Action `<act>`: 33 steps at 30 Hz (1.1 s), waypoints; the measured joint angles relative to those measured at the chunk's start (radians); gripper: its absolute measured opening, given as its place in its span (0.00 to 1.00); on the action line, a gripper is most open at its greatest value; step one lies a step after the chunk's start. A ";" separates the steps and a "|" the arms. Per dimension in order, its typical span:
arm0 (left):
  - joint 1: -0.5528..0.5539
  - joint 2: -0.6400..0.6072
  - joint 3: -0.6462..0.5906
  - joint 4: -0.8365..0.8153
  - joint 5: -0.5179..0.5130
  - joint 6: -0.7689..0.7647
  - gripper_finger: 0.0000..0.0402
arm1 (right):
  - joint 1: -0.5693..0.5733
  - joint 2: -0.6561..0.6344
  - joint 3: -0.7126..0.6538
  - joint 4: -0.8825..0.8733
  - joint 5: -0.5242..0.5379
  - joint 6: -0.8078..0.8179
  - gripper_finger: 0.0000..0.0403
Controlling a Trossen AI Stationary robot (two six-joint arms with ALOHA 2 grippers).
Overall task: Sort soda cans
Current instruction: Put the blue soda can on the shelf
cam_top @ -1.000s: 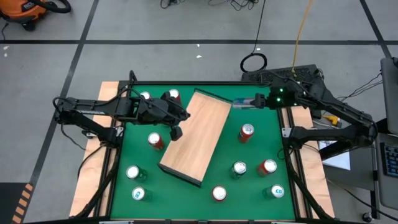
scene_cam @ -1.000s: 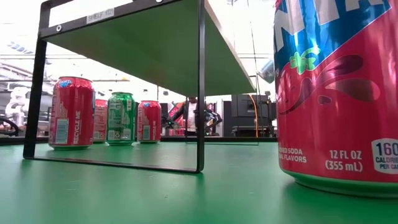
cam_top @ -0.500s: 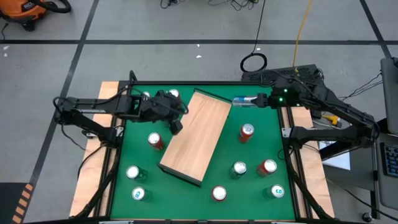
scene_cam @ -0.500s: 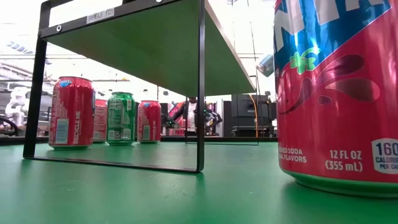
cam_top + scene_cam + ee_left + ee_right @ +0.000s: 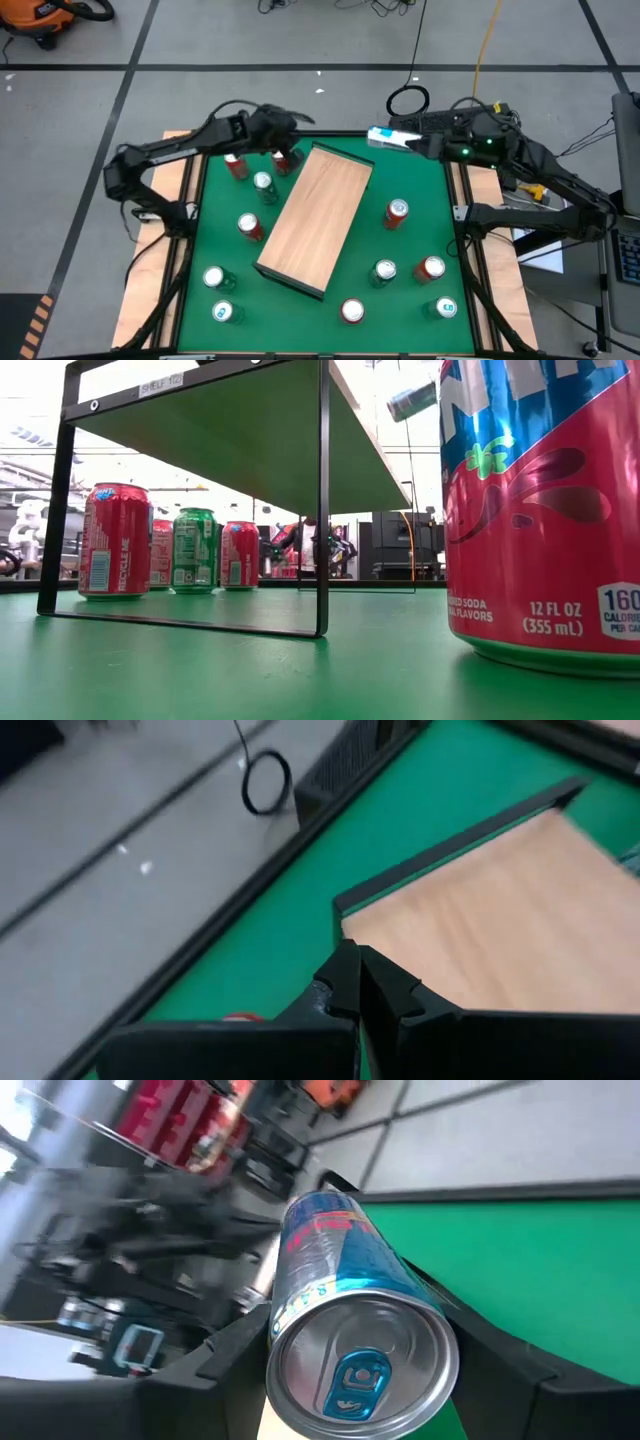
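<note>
My right gripper [image 5: 405, 142] is shut on a blue soda can [image 5: 384, 136], held in the air over the table's far right corner. The low view shows this can [image 5: 412, 401] high up and tilted. My left gripper [image 5: 296, 122] is shut with nothing in it, above the far edge, beside the far corner of the wooden shelf [image 5: 315, 220]. In its wrist view the shut fingers [image 5: 357, 975] hover over that corner [image 5: 345, 910]. Three cans [image 5: 263, 183] stand upright on the green mat below the left arm. Several more stand along the near and right sides [image 5: 397, 211]. My right gripper pinches the blue can's body [image 5: 292, 1302] between its two fingers, one on each side, near the top end. The silver top [image 5: 362, 1365] faces the wrist, and the can lies along the fingers. The fingers come roughly level from the table's right. The can is clear of the table.
The shelf, a light board on a black frame [image 5: 322, 500], stands slantwise across the mat's middle. A large red can [image 5: 545, 510] stands close to the low camera. Red and green cans [image 5: 194, 550] stand beyond the frame. Black rails [image 5: 300, 134] edge the mat.
My left gripper, still shut, has swung from the shelf's left edge toward the table's far edge, uncovering the cans at the far left. My right gripper has risen and tipped upward with the blue can, which now sits higher and nearer the far edge.
</note>
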 joint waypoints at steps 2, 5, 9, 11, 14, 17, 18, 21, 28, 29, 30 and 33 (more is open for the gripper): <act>0.023 0.051 -0.001 0.005 0.053 0.000 0.00 | 0.000 -0.007 0.000 0.017 0.000 -0.001 0.58; 0.030 0.118 -0.002 0.034 0.109 0.000 0.00 | 0.000 -0.020 0.000 0.017 0.000 -0.002 0.57; 0.020 0.180 -0.002 0.087 0.128 -0.012 0.00 | 0.000 -0.029 0.000 0.011 0.001 -0.009 0.58; 0.015 0.193 -0.002 0.099 0.121 -0.028 0.00 | 0.000 -0.033 0.000 0.009 0.002 -0.009 0.58; 0.008 0.206 -0.002 0.137 0.132 -0.049 0.00 | 0.000 -0.034 0.000 0.010 0.003 -0.026 0.57; -0.005 0.206 -0.002 0.173 0.167 -0.052 0.00 | 0.000 -0.031 0.000 0.010 0.004 -0.035 0.58; -0.011 0.206 -0.002 0.188 0.168 -0.052 0.00 | 0.000 -0.029 0.000 0.010 0.004 -0.035 0.58; -0.026 0.206 -0.002 0.199 0.171 -0.052 0.00 | 0.000 -0.027 0.000 0.010 0.004 -0.036 0.58; -0.033 0.161 -0.001 0.043 0.073 -0.181 0.00 | 0.000 -0.028 0.000 0.010 0.004 -0.036 0.58; -0.028 0.152 0.000 0.005 0.055 -0.217 0.00 | 0.000 -0.028 0.000 0.010 0.004 -0.036 0.58; -0.022 0.144 0.000 -0.026 0.038 -0.243 0.00 | 0.000 -0.028 0.000 0.010 0.004 -0.036 0.58; -0.012 0.139 0.000 -0.053 -0.029 -0.263 0.00 | 0.000 -0.027 0.000 0.010 0.004 -0.035 0.58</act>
